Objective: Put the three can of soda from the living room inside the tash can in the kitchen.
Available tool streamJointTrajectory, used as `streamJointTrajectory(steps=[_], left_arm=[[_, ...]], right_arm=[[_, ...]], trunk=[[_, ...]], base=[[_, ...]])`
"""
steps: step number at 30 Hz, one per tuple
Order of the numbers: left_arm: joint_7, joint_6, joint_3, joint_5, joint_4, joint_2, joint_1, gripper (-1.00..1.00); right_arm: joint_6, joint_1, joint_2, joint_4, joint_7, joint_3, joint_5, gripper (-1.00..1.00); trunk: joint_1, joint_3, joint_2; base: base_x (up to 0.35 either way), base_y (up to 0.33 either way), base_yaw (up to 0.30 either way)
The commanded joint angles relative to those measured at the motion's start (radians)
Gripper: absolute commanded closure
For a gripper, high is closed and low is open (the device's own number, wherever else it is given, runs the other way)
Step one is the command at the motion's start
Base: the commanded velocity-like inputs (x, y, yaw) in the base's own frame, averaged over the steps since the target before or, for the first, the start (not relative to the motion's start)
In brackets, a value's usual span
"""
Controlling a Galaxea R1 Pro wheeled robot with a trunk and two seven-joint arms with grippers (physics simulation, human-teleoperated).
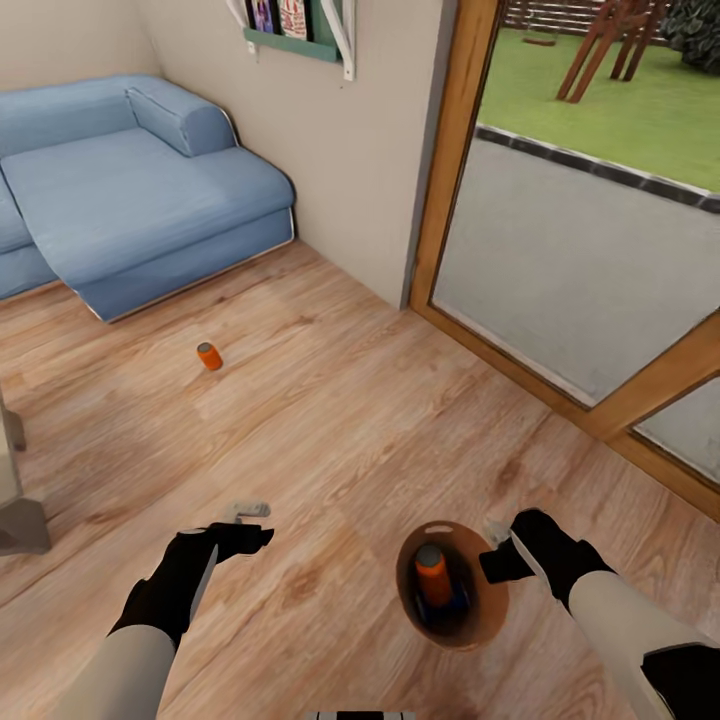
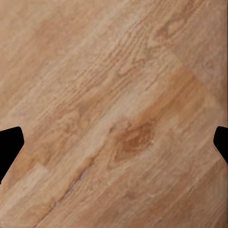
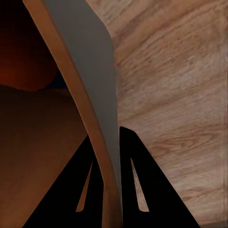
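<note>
You are looking at a living room in a private home, rendered in simulation. A blue corner sofa (image 1: 130, 190) sits against the pale plaster wall (image 1: 340, 170), and warm wood-plank flooring (image 1: 350, 420) runs throughout. Above the sofa's end, a green wall shelf (image 1: 295, 35) with white brackets holds what look like books. To your right, a wood-framed glass door (image 1: 560, 250) opens onto a grey patio, a green lawn (image 1: 620, 110) and a wooden play frame (image 1: 610, 40). At the far left edge stands part of a low grey piece of furniture (image 1: 15, 500).
</note>
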Motion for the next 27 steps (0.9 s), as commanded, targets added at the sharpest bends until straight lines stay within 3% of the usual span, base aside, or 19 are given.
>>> streamJointTrajectory(steps=[1, 20, 27], left_arm=[[0.0, -0.001, 0.0, 0.0, 0.0, 0.0, 0.0, -1.0], [0.0, -0.003, 0.0, 0.0, 0.0, 0.0, 0.0, -1.0], [-0.001, -0.003, 0.0, 0.0, 0.0, 0.0, 0.001, -1.0]], right_arm=[[0.003, 0.0, 0.0, -0.001, 0.007, -0.002, -0.02, 1.0], [0.005, 0.001, 0.004, -0.002, 0.006, 0.005, -0.019, 1.0], [0.005, 0.001, 0.02, -0.003, 0.005, 0.006, -0.018, 1.0]], trunk=[[0.0, 0.0, 0.0], [0.0, 0.0, 0.0], [0.0, 0.0, 0.0]], base=[[0.263, -0.047, 0.0], [0.319, -0.006, 0.003], [0.328, 0.0, 0.205]])
